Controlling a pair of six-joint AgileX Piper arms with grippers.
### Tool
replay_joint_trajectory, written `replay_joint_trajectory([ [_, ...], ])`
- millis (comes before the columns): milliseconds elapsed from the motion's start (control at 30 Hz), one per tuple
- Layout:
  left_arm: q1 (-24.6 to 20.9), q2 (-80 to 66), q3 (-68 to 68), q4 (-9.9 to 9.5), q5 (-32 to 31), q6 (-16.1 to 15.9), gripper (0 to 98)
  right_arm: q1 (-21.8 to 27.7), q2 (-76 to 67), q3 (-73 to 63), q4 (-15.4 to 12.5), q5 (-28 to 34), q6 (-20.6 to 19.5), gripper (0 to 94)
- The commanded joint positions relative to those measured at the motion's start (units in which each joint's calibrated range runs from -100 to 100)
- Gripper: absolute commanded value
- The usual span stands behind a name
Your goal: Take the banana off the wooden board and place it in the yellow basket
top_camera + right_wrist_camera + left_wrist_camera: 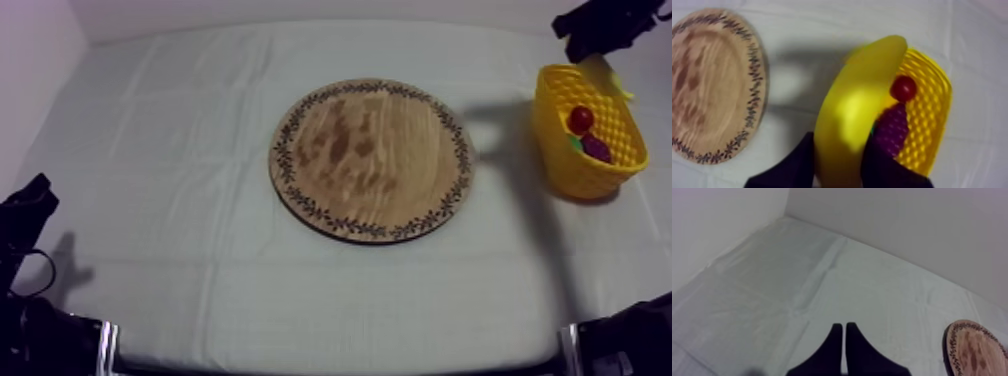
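Over the rim of the yellow basket point(932, 125), our right gripper point(839, 152) pinched the banana point(854, 100); we judged it light, stiff, slick, best gripped mid-body. Our left gripper point(843, 329) sat pressed together.

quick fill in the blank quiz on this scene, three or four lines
1. The right gripper is shut on the ____.
2. The small red fruit lies in the yellow ____.
3. The left gripper holds nothing and is ____.
4. The round wooden ____ holds no fruit.
Missing words: banana; basket; shut; board.
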Motion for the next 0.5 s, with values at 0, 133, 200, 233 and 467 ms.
replay_joint_trajectory([
  [0,0.01,0.0,0.03,0.03,-0.01,-0.01,0.1,2.78,-0.3,0.29,0.0,-0.01,-0.09,23.5],
  [133,0.01,0.0,0.03,0.03,-0.01,-0.01,0.1,5.9,-1.13,1.33,-0.04,0.28,-0.12,24.0],
  [200,0.01,0.0,0.03,0.03,-0.01,0.0,0.1,7.34,-1.57,2.07,-0.03,0.32,0.0,24.2],
  [233,0.01,0.0,0.03,0.03,-0.01,0.0,0.1,7.98,-1.8,2.47,-0.02,0.29,0.07,24.3],
  [467,0.01,0.0,0.03,0.03,-0.01,0.01,0.1,9.91,-2.5,4.15,0.16,-0.2,0.56,24.0],
])
